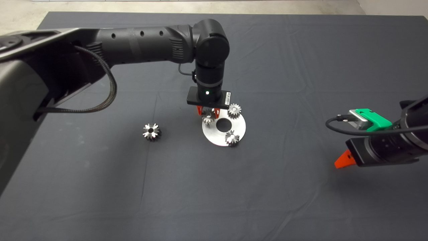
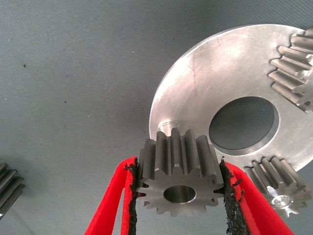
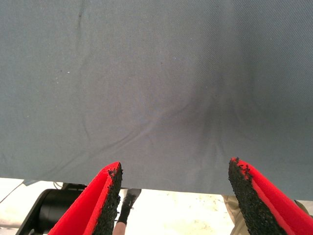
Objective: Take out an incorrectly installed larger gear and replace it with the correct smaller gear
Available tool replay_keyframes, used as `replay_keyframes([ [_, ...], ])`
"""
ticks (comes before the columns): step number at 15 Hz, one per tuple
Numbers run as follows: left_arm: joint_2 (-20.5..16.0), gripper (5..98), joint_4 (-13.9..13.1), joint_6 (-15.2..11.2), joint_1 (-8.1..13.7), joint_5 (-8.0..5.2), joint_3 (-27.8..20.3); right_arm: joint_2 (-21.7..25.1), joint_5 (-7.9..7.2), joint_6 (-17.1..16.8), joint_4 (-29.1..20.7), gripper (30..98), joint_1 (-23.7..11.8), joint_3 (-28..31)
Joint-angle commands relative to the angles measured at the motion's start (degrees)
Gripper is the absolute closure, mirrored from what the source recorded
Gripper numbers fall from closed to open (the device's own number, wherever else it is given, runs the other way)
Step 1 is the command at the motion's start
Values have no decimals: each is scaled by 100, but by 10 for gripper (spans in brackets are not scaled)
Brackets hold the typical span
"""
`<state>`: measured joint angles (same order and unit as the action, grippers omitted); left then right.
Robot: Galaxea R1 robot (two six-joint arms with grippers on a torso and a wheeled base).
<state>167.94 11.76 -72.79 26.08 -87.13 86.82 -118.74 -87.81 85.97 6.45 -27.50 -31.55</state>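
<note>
The left gripper is hanging over the round metal plate at its 10 o'clock edge, and its fingers are clamping a smaller gear. The left wrist view shows what the head view is hiding: the gear's bore is standing just beside a small peg on the plate. Two other fine-toothed gears are sitting at the plate's 1 and 5 o'clock. The larger gear is lying on the dark mat, at 9 o'clock from the plate. The right gripper is waiting with fingers wide apart, and a person's shoe is showing beyond the mat.
</note>
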Motion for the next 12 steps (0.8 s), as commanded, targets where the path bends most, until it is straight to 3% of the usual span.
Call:
replay_keyframes([
  [1, 42, 689, -8, 19, 179, -184, -44, 12, -719, -1, -214, 701, -124, 80],
  [12, 42, 689, -60, 10, 161, -196, -220, 3, -719, -1, -214, 701, -124, 45],
])
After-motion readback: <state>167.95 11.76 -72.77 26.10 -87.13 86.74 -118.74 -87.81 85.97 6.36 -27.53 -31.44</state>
